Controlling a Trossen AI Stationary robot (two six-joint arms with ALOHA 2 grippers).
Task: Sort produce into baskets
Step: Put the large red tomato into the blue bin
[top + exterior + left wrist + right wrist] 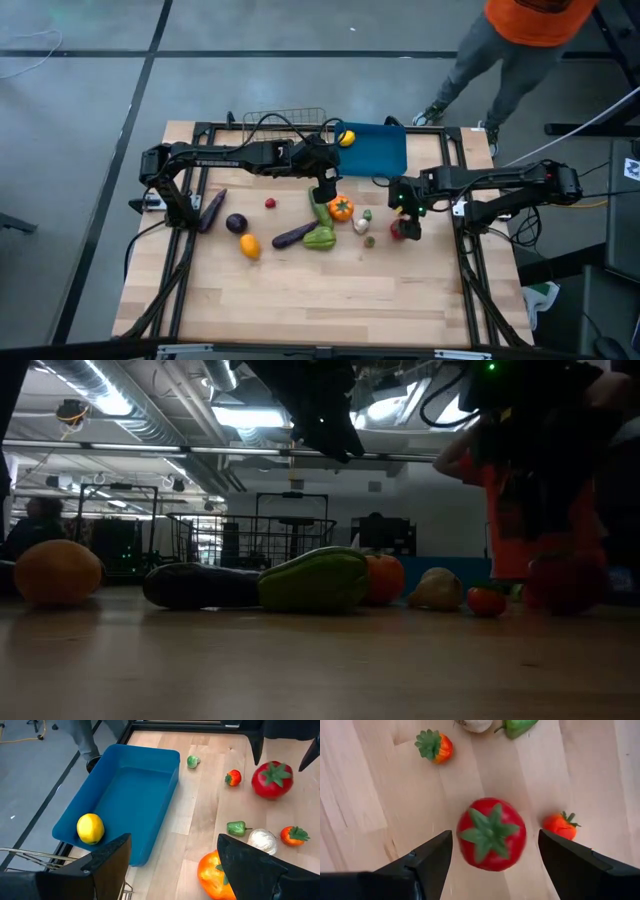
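A big red tomato (491, 834) sits on the table, and my right gripper (495, 837) hovers over it, open and pointing down, a finger on either side without touching. My left gripper (175, 840) hangs open and empty above the table's middle, beside the blue bin (130, 795), where a yellow lemon (90, 828) lies. Just below it stands an orange tomato (215, 875). The wire basket (285, 122) stands left of the bin at the far edge. Garlic (360, 226), a green pepper (320, 238), a cucumber (320, 208) and an eggplant lie loose mid-table.
More produce lies toward the left: a round purple piece (236, 223), an orange-yellow fruit (249, 245), a long eggplant (212, 208) and a red berry (270, 203). A small red berry (561, 826) sits close to the tomato. A person (520, 40) stands beyond the far right corner.
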